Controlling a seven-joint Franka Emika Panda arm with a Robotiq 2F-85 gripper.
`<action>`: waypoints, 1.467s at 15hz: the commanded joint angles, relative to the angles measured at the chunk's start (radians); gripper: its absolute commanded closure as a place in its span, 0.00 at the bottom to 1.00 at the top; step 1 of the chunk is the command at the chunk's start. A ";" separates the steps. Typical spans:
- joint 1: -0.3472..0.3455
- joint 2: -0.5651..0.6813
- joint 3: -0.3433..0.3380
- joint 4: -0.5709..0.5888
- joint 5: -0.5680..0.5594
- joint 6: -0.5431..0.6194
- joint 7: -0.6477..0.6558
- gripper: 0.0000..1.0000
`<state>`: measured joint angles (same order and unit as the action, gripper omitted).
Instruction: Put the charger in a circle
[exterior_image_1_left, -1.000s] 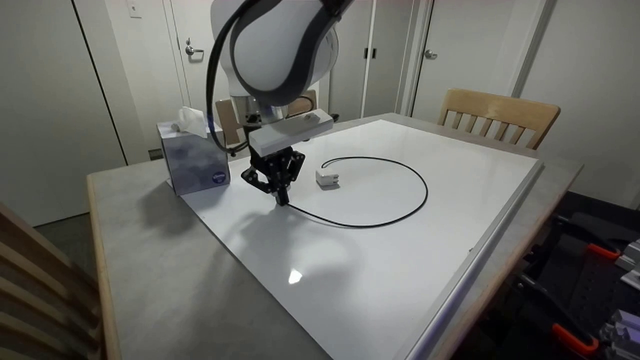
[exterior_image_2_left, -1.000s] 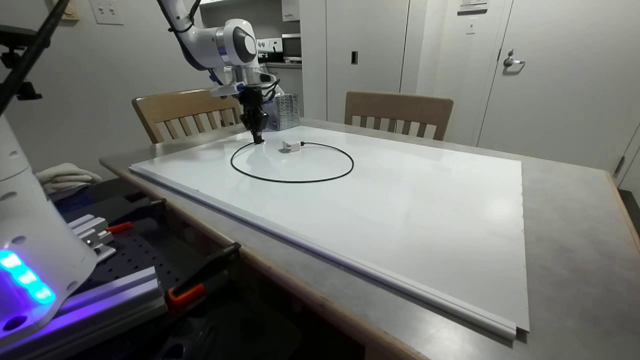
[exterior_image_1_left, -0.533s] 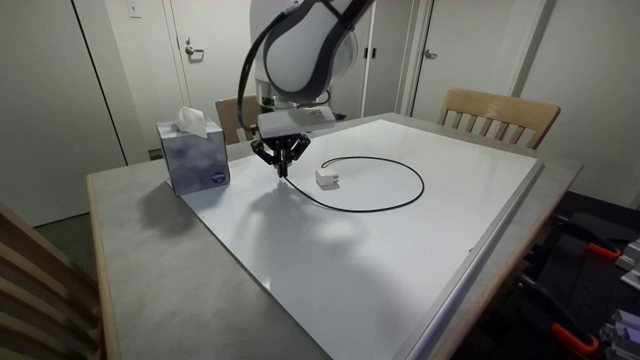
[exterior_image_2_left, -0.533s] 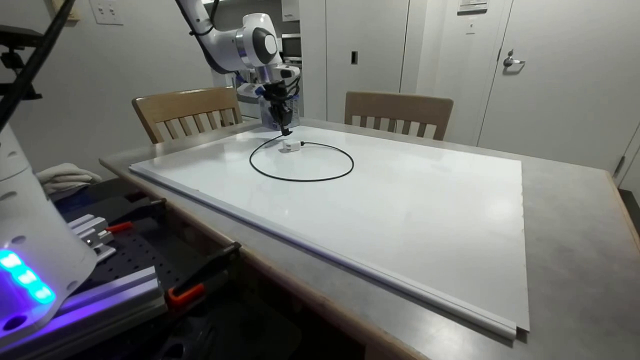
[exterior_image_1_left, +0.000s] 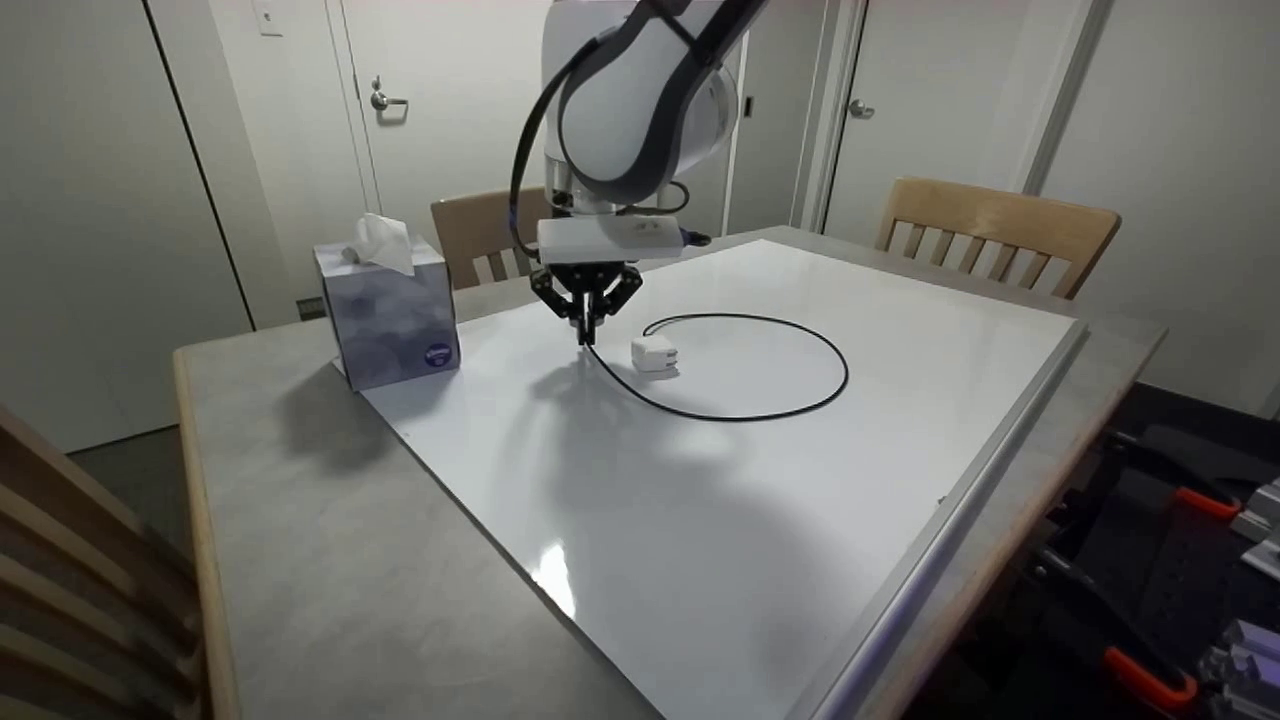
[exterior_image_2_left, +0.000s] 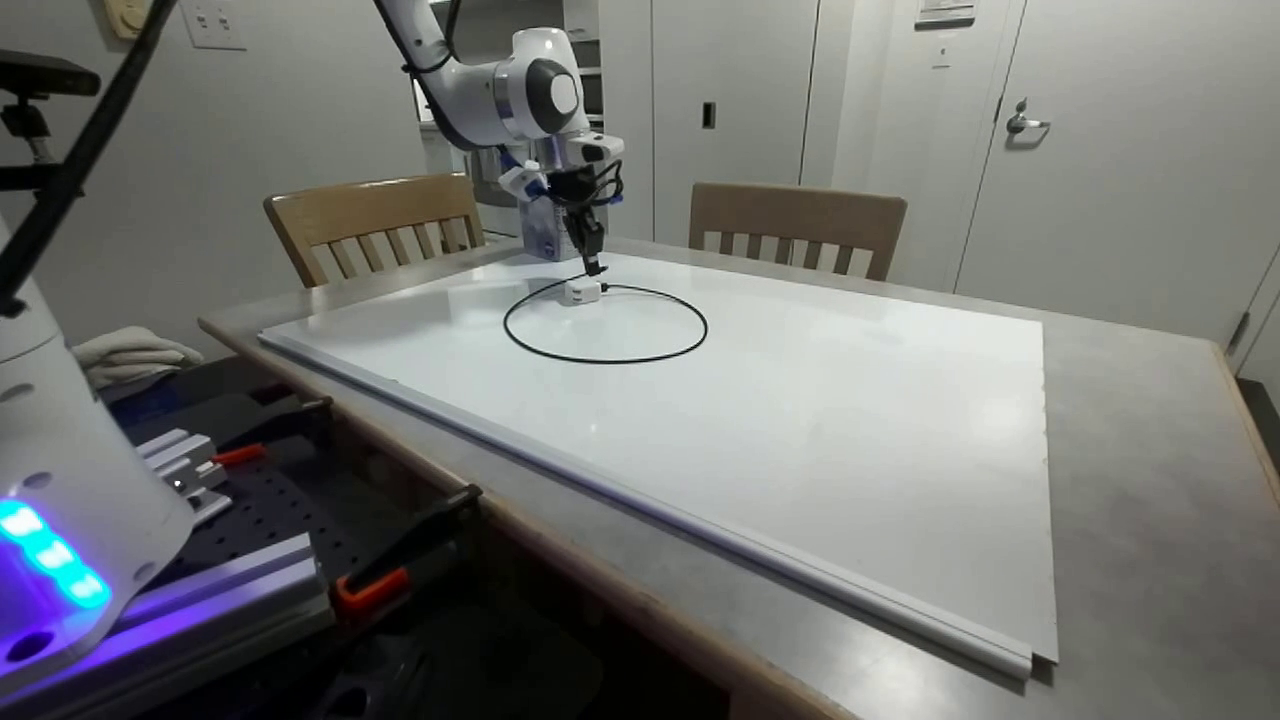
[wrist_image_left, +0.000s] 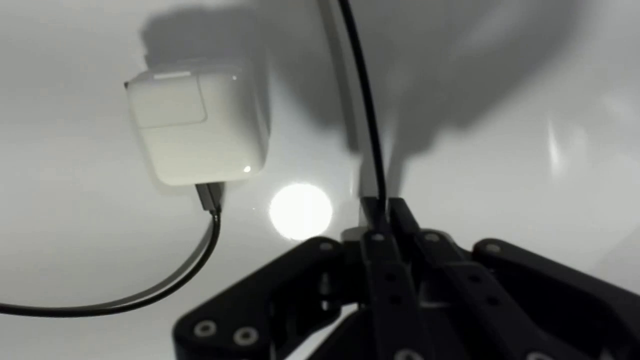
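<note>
While the gripper (wrist_image_left: 384, 204) pinches the charger cable (wrist_image_left: 367, 100), looped across the white board (exterior_image_2_left: 850, 430) on the worktop (exterior_image_1_left: 300, 560), near its white plug block (wrist_image_left: 200, 132), circle-closing seems in hand; the next move probably calls for lowering and release

Black cable (wrist_image_left: 369, 102) in the hand (wrist_image_left: 384, 207)

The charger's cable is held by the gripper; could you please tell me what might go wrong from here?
The gripper holds the black cable close beside the white plug block, so drifting that way might knock it. The cable plugs into that block, so a tug could drag it across the whiteboard. The cable's curve, seen in both exterior views, may spring wider when released.
</note>
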<state>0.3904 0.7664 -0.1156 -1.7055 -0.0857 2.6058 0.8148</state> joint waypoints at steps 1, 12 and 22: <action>0.052 -0.002 -0.075 0.009 0.000 -0.042 0.189 0.98; 0.049 0.000 -0.090 0.000 -0.051 -0.034 0.510 0.98; 0.053 0.005 -0.141 0.044 -0.038 -0.141 0.890 0.98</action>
<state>0.4362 0.7685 -0.2369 -1.6837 -0.1098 2.5261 1.5734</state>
